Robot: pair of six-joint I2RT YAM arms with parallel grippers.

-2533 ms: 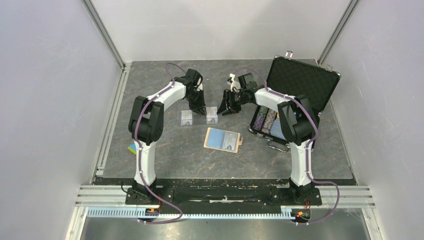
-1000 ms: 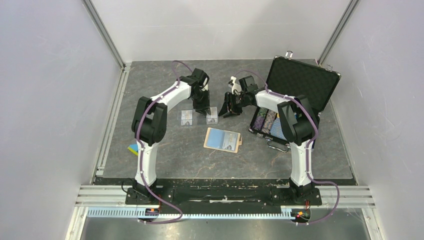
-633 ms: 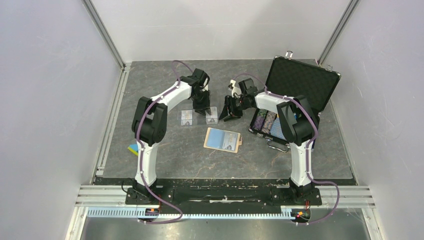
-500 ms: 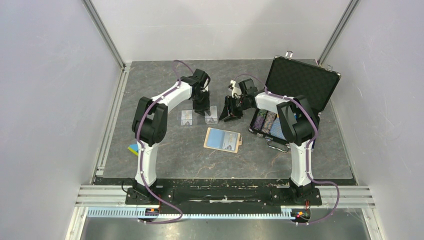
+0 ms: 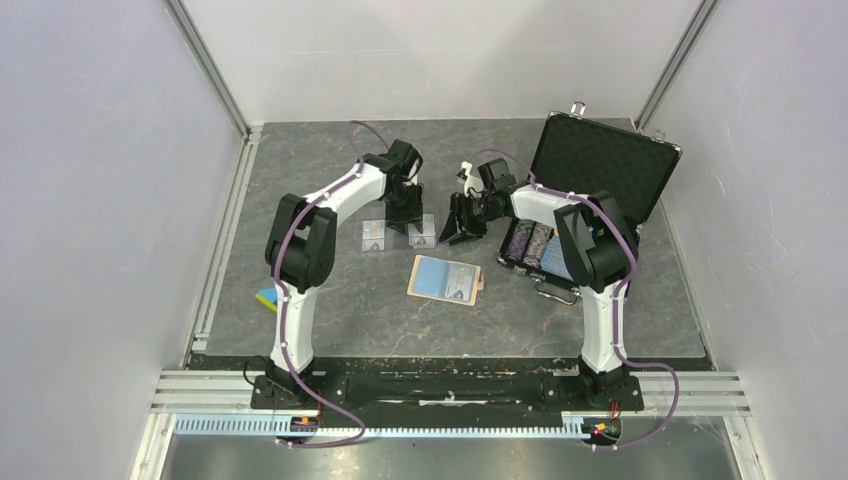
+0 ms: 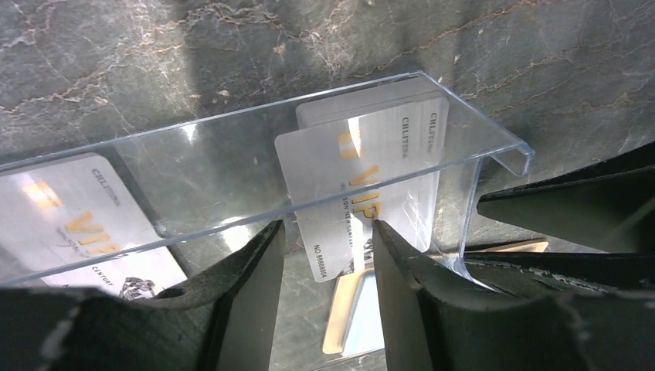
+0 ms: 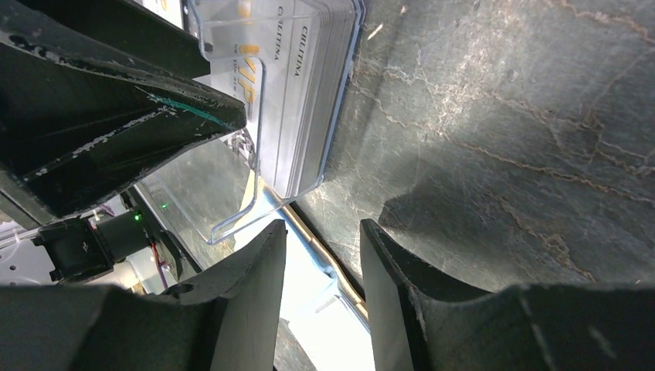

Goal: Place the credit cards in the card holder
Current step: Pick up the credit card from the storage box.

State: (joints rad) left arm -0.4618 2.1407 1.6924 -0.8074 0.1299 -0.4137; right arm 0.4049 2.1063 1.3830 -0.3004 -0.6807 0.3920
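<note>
Clear plastic is cradling the cards: a transparent stand (image 6: 232, 158) is sitting on the dark marbled surface (image 5: 350, 320), with a stack of credit cards (image 6: 363, 174) leaning inside its end and another credit card (image 6: 66, 220) lying further along it. The cards are showing gold lettering through the plastic.

The left pincer (image 6: 324, 236) is hanging right over the stack with its fingers (image 6: 251, 294) parted. The front card's lower edge and the stand's front lip are showing in the gap between them. Whether the tips are touching the plastic cannot be told.

The right pincer (image 7: 320, 232) is also gaping, gripping nothing, and is pointing at the same end of the stand from the other side, close to the left arm's fingers.

The card holder (image 5: 446, 278) is lying unfolded and flat, light blue pockets facing up, near the stand on the side toward the arm bases, with none of these cards in it.

A black case (image 5: 600, 160) is standing open at the right, with poker chips (image 5: 530, 243) lining its tray. A small blue and yellow block (image 5: 265, 296) is resting beside the left arm.
</note>
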